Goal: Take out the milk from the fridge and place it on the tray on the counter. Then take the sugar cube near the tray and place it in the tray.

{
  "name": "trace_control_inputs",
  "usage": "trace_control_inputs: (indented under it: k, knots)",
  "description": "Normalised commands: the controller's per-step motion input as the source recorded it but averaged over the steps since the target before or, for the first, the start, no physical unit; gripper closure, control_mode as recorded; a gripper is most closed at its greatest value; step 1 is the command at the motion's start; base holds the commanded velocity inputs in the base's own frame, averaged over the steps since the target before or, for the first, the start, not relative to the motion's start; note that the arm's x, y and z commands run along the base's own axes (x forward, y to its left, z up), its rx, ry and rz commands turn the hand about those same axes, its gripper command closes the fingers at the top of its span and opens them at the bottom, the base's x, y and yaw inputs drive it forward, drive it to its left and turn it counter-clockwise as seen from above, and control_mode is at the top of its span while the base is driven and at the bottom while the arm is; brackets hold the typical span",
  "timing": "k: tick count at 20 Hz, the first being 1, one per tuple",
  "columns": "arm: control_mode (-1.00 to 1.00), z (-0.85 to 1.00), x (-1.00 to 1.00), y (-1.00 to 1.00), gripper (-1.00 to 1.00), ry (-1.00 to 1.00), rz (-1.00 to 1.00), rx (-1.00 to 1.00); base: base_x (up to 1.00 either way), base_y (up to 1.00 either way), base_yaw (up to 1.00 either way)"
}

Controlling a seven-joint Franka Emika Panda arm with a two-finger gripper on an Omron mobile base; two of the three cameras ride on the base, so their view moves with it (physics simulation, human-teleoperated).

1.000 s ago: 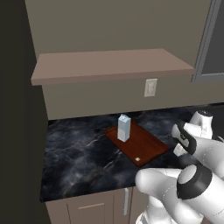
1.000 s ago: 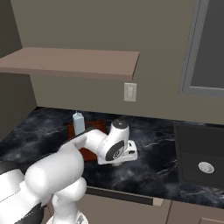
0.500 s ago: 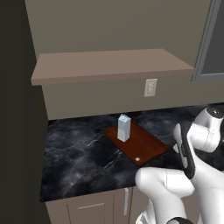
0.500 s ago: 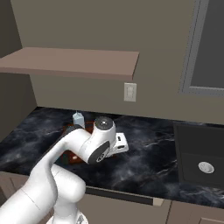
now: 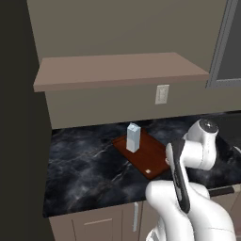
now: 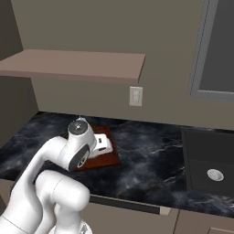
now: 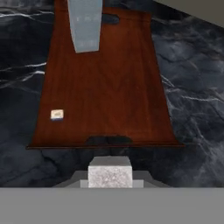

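Milk point(image 5: 133, 137): pale gabled carton upright on reddish tray point(image 5: 153, 153), sugar cube point(image 7: 57, 114) in tray too; claw point(image 7: 110, 171) closed, empty.

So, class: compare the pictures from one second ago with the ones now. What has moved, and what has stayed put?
The arm has swung: in the left base view its wrist has moved in from the right edge toward the tray; in the right base view it has shifted left and back. The gripper stays shut, holding nothing. The milk still stands upright on the tray, the sugar cube still lies in it, and the counter is unchanged.
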Motion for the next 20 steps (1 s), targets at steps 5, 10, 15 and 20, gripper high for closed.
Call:
trace_control_inputs:
  k: [5,10,15,20]
  knots:
    - [-1.00,0.00,0.35,0.54,1.00,0.00,-0.01,-0.06,0.00,0.00,0.00]
    - [-1.00,-0.01,0.45,0.05,1.00,0.00,0.00,0.00,0.00,0.00,0.00]
    - [-1.00,-0.16,0.38,0.00,1.00,0.01,0.00,0.00,0.00,0.00,0.00]
    - [-1.00,-0.32,0.31,0.00,1.00,0.06,0.05,0.00,0.00,0.00,0.00]
